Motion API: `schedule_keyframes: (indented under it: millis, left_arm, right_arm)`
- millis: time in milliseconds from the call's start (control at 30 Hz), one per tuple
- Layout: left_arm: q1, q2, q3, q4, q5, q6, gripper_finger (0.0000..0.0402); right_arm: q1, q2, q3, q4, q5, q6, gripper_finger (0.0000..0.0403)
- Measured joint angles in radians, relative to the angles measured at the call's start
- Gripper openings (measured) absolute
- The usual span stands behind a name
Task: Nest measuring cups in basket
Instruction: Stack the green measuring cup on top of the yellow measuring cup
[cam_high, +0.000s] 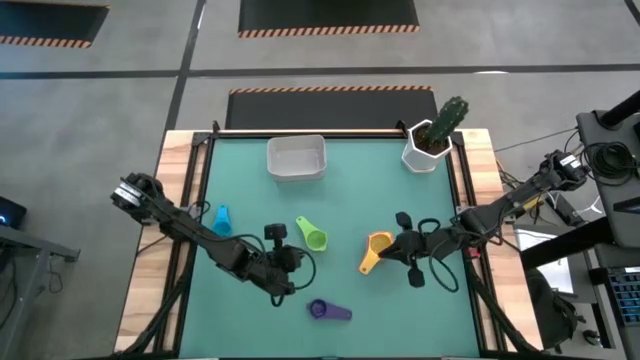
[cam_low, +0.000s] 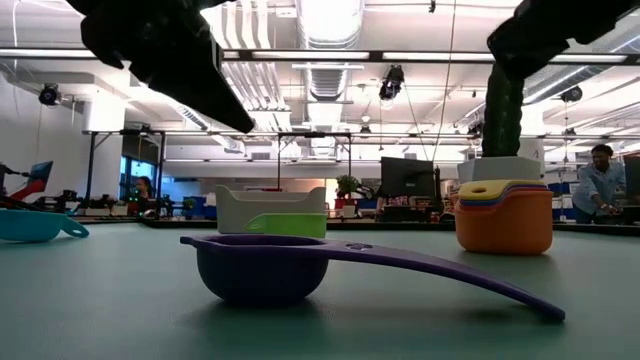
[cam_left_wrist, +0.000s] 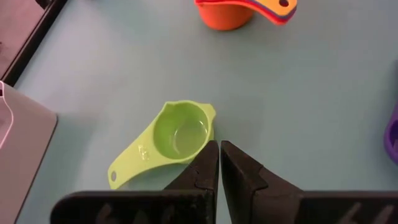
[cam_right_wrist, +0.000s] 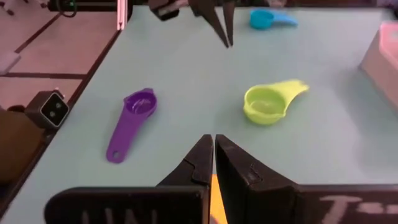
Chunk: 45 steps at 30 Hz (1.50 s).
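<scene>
1. Teal matting covers the table (cam_high: 340, 190), a flat, matte work surface bordered by pale wood; cups lie scattered across it, but nesting is judged well under way.
2. White, smooth and rectangular, the basket (cam_high: 296, 158) sits near the far edge, holding no cup.
3. Left gripper (cam_high: 283, 262) hovers just beside the green cup (cam_left_wrist: 177, 134), fingers pressed together, holding nothing; right gripper (cam_high: 400, 248) hangs beside the orange stack (cam_high: 377, 248), likewise closed and empty.
4. Orange stack: glossy round plastic cups already nested, yellow and red rims showing.
5. Purple cup (cam_high: 328, 311), shallow bowl, long flat handle, lies nearest the front edge; blue cup (cam_high: 221, 218) lies apart at left.
</scene>
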Motion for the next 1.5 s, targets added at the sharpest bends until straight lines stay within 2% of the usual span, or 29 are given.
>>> schedule_keyframes:
  millis: [333,467,567,667,867,967,1100,1300,1500]
  left_arm:
    - [0.002,0.000,0.002,0.001,0.000,0.001,0.0001]
    - [0.004,0.000,0.002,-0.009,0.019,0.009,0.0019]
    - [0.019,-0.002,0.002,-0.039,0.096,0.020,0.0051]
    - [0.048,-0.003,0.002,-0.067,0.157,0.021,0.0100]
    - [0.085,-0.002,0.002,-0.060,0.169,0.148,0.0203]
    - [0.111,-0.002,0.002,0.009,0.171,0.229,0.0231]
    - [0.154,-0.002,0.002,0.078,0.198,0.303,0.0237]
    - [0.205,0.000,-0.004,0.125,0.254,0.352,0.0224]
    - [0.222,0.060,-0.005,0.179,0.311,0.374,0.0209]
  right_arm:
    - [-0.026,-0.110,0.000,-0.009,0.000,-0.096,0.0009]
    - [-0.026,-0.161,0.000,-0.009,0.000,-0.129,0.0009]
    - [-0.026,-0.197,0.000,-0.008,0.000,-0.147,0.0009]
    - [-0.026,-0.224,0.000,-0.008,0.000,-0.175,0.0009]
    - [-0.026,-0.256,0.000,-0.009,0.000,-0.220,0.0009]
    - [-0.026,-0.267,0.000,-0.023,0.000,-0.225,0.0009]
    - [-0.026,-0.271,0.000,-0.058,0.000,-0.203,0.0009]
    - [-0.026,-0.267,0.000,-0.081,0.000,-0.162,0.0009]
    - [-0.025,-0.267,0.000,-0.080,0.000,-0.155,0.0009]
